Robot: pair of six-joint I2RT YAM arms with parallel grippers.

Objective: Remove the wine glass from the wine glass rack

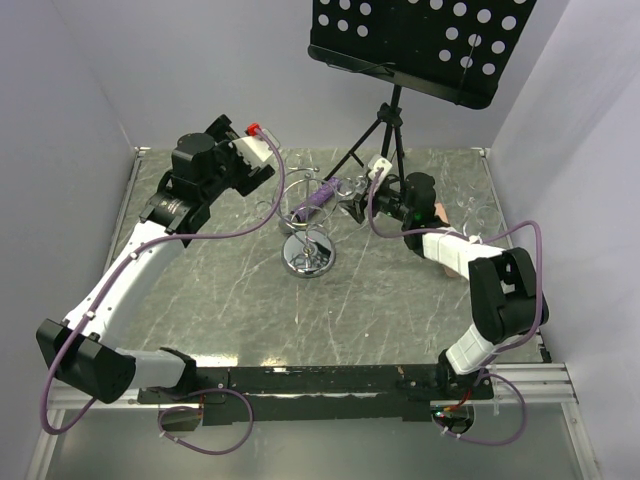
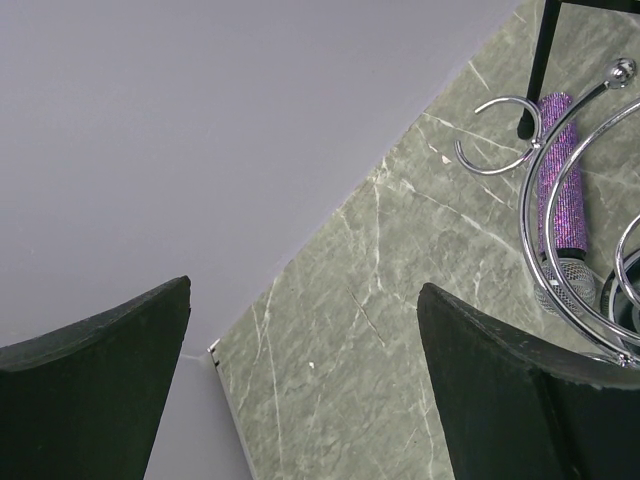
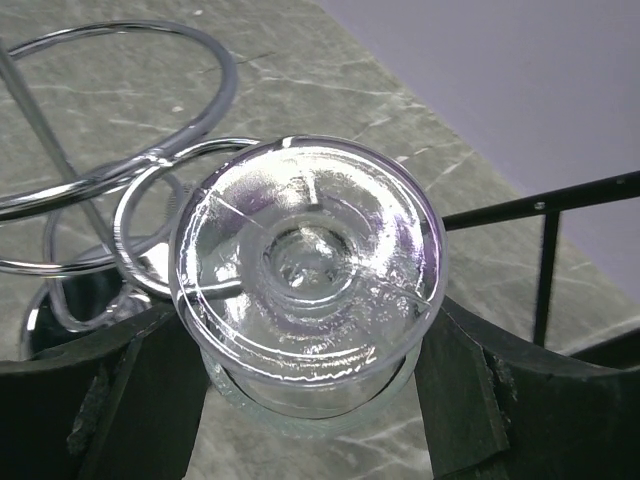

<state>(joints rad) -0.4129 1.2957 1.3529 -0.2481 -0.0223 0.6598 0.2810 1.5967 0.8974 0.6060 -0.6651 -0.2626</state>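
The wine glass rack [image 1: 308, 255] is standing on its disc base near the middle of the tabletop [image 1: 400, 310]. The wine glass [image 3: 310, 250] is sitting at the rack's upper loops, foot toward the wrist camera; whether its stem is lying inside a loop cannot be told. The glass is clear, its round foot showing violet glints. The right pincer [image 3: 305, 335] is clasping the bowl from both sides. The left pincer [image 2: 305, 300] is hanging wide apart, holding nothing, near a purple glitter microphone [image 2: 558, 170].

The clear glass [image 3: 310, 250], its round foot toward the right wrist camera, is at one top loop of the upright chrome rack [image 1: 308, 260].
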